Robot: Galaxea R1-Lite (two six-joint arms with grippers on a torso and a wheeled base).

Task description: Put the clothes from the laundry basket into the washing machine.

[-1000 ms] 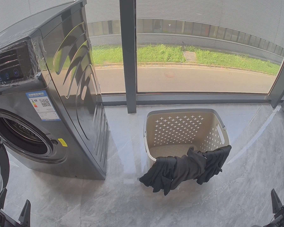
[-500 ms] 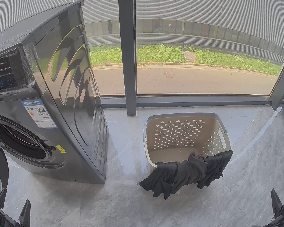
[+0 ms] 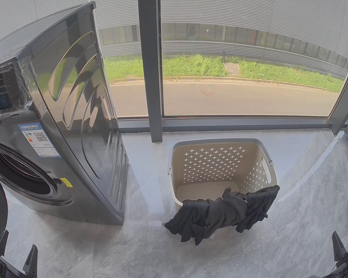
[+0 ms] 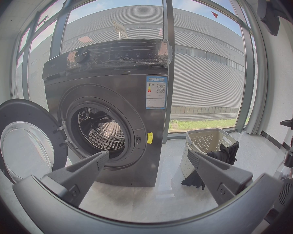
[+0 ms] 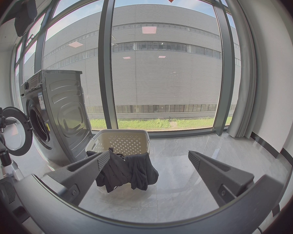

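Observation:
A beige laundry basket (image 3: 216,163) stands on the floor before the window, with a black garment (image 3: 220,213) draped over its near rim and hanging outside. The basket (image 4: 205,140) and garment (image 4: 226,153) also show in the left wrist view, and the basket (image 5: 123,142) with the garment (image 5: 130,173) in the right wrist view. A dark grey washing machine (image 3: 46,136) stands at the left, its round door (image 4: 26,143) swung open and the drum (image 4: 104,134) bare. My left gripper (image 4: 148,155) is open, facing the machine. My right gripper (image 5: 146,155) is open, low at the right, short of the basket.
A dark window post (image 3: 150,58) rises just behind the basket, with a low sill (image 3: 239,122) running along the glass. A curtain (image 5: 247,82) hangs at the far right corner. Grey marble floor (image 3: 143,244) lies open between machine, basket and grippers.
The whole head picture has shifted: machine and basket sit lower and further left than a second ago, so the camera moved. Both grippers keep their places at the bottom corners.

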